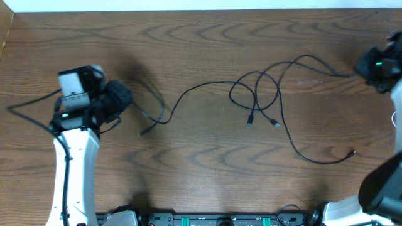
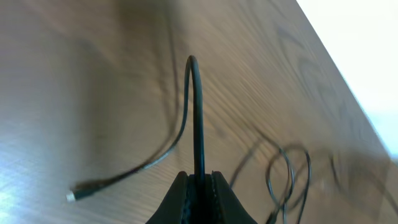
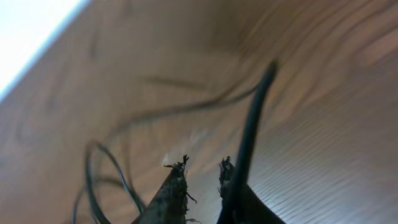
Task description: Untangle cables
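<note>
Several thin black cables [image 1: 254, 94] lie in loose crossed loops at the middle of the wooden table, plug ends [image 1: 249, 123] hanging below the loops. One strand runs left to my left gripper [image 1: 124, 98]. In the left wrist view that gripper [image 2: 200, 177] is shut on a black cable [image 2: 198, 118], which arches over and ends in a plug [image 2: 74, 195]. Another strand [image 1: 326, 70] leads to my right gripper [image 1: 375, 66] at the far right. There the gripper [image 3: 202, 167] is open with a small gap; a black cable [image 3: 252, 124] lies against its right finger [image 3: 227, 180].
A long cable tail [image 1: 320, 158] curves to a plug [image 1: 352, 152] at the lower right. The left arm's own thick cable [image 1: 28, 105] loops at the far left. The table's back edge [image 1: 201, 10] meets a white strip; arm bases [image 1: 213, 220] line the front edge.
</note>
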Tool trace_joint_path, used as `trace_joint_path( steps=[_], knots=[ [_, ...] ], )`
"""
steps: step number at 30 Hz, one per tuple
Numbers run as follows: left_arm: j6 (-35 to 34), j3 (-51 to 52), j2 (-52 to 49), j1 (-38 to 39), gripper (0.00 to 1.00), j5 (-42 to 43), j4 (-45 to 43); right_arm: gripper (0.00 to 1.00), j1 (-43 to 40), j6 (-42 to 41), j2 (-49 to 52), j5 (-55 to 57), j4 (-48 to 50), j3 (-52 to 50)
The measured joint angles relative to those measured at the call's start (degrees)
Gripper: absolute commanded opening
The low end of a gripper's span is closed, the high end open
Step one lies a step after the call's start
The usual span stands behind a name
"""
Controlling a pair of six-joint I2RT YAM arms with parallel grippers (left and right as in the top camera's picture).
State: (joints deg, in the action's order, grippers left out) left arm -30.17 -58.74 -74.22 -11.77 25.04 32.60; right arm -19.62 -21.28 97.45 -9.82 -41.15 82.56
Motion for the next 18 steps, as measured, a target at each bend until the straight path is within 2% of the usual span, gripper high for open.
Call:
trace_joint_path(
  steps=[2,4,6,10,13,15,18],
  knots=[
    [3.08,0.00,-0.02,3.50,0.08,1.75,-1.70,0.54,2.47,1.38,3.30,-1.38,-2.56,-0.11],
    [6.25,0.00,-0.04,5.77,0.08,4.96,-3.08,0.83,4.28,3.30,6.25,-3.13,-4.00,-0.13],
    [11.80,0.00,-0.04,7.26,0.08,11.67,-4.11,0.95,6.08,8.11,9.35,-7.67,-5.16,-0.24],
    [27.63,0.00,-0.04,7.34,0.07,28.30,-3.21,0.99,8.02,28.33,10.82,-26.69,-12.28,-0.48],
    [32.94,0.00,-0.04,7.34,0.07,31.89,-2.80,0.99,8.37,37.07,10.80,-33.16,-14.78,-0.55],
    [32.92,0.00,-0.04,7.37,0.07,29.16,-2.67,0.99,9.05,37.38,10.82,-31.87,-13.40,-0.57],
    [29.73,0.00,-0.04,7.34,0.08,21.84,-2.25,0.99,10.84,30.05,10.86,-23.56,-10.05,-0.68]
  ],
)
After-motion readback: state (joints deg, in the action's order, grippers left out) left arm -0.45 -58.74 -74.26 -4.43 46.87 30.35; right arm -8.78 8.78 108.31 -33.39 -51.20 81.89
